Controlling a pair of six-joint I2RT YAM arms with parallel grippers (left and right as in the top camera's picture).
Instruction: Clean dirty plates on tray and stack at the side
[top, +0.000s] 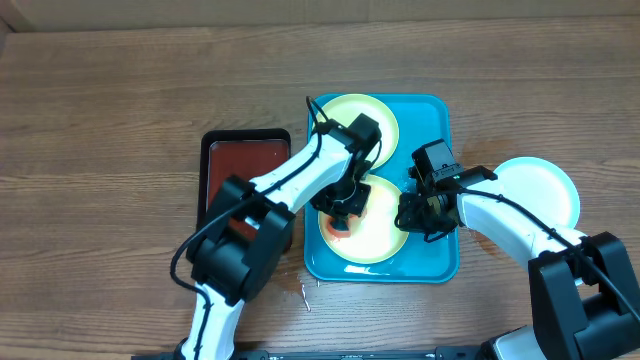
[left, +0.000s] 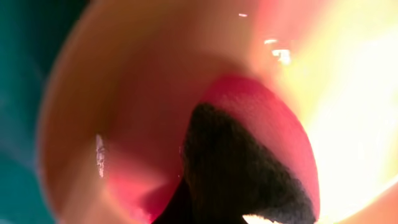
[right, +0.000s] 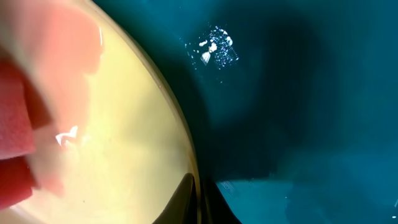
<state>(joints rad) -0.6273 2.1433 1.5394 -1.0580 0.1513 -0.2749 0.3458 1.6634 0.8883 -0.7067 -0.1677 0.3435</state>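
Note:
On the teal tray (top: 440, 262) lie two pale yellow-green plates, one at the back (top: 385, 112) and one at the front (top: 375, 240). My left gripper (top: 342, 212) is shut on a red sponge (left: 261, 118) with a dark scouring side, pressed onto the front plate (left: 124, 81). My right gripper (top: 410, 215) is shut on that plate's right rim (right: 189, 155), its fingertips (right: 198, 190) pinching the edge over the tray floor (right: 311, 124). The sponge (right: 12, 124) shows at the left of the right wrist view. A plain white plate (top: 540, 190) lies on the table to the right of the tray.
A smaller black tray with a reddish-brown inside (top: 240, 160) lies left of the teal tray, partly under my left arm. A small metal piece (top: 305, 292) rests on the wooden table near the teal tray's front left corner.

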